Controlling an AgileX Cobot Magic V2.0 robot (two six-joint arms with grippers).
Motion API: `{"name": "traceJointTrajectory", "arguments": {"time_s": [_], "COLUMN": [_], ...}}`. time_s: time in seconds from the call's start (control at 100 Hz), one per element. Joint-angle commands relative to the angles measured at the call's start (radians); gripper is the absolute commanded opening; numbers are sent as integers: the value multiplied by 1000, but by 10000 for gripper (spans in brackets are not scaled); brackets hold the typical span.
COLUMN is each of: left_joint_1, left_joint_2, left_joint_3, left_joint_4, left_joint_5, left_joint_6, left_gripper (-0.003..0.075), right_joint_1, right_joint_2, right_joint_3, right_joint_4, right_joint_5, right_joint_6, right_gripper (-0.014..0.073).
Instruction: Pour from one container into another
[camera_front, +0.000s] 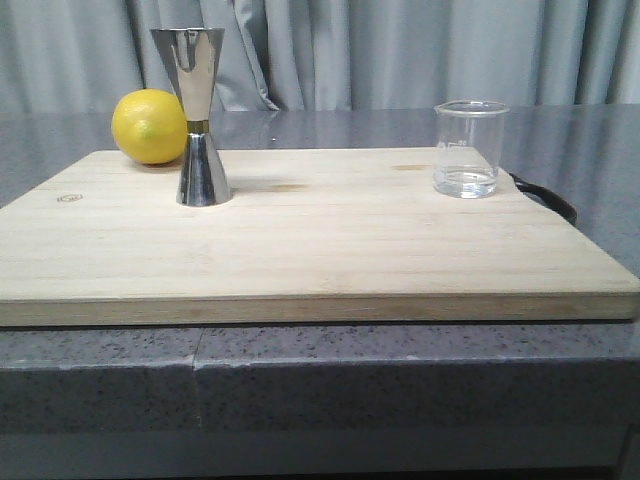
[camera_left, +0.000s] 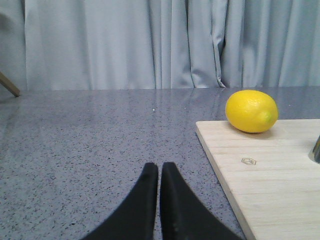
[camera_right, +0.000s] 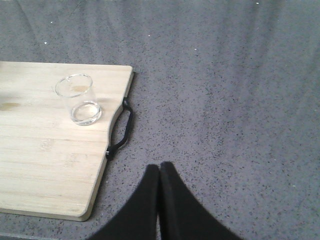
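Beaker (camera_front: 469, 149) clear, upright (liquid at bottom).

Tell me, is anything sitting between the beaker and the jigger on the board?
Nothing visible. The beaker stands near the right end of the cutting board, the jigger near the left, with bare wood between them. The lemon lies beyond the jigger on its far left side, off that line.

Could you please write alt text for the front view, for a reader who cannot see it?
A wooden cutting board on a grey counter holds a steel hourglass jigger at left, a lemon just behind it, and a clear glass beaker at right. No gripper shows; grey curtains hang behind.
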Motion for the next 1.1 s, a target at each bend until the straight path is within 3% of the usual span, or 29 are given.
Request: {"name": "traceJointTrajectory", "arguments": {"time_s": [0.0,0.38,0.6,0.74,1.03,1.09], "left_joint_1": [0,0,0,0,0,0], "left_joint_2": [-25,-25,-25,-25,-25,-25], "left_joint_3": [34,34,34,34,34,34], "left_joint_4": [-6,-6,-6,-6,-6,-6], "left_joint_5": [-82,-82,-82,-82,-80,-80], "left_joint_6": [-11,-11,-11,-11,-11,-11], "left_gripper": [-19,-19,-19,-19,-19,-19], "right_joint_1": [-4,-14,-76,-137,-172,-164], "right_joint_2": [10,-15,-173,-294,-407,-407], "right_joint_3": [-25,5,277,483,744,738], "right_joint_4": [-9,-49,-26,60,84,84], "right_joint_5": [-73,-114,-469,-678,-894,-852], "right_joint_6": [-2,-2,-2,-2,-2,-2], "right_gripper": [-70,-70,-70,-70,-70,-70]}}
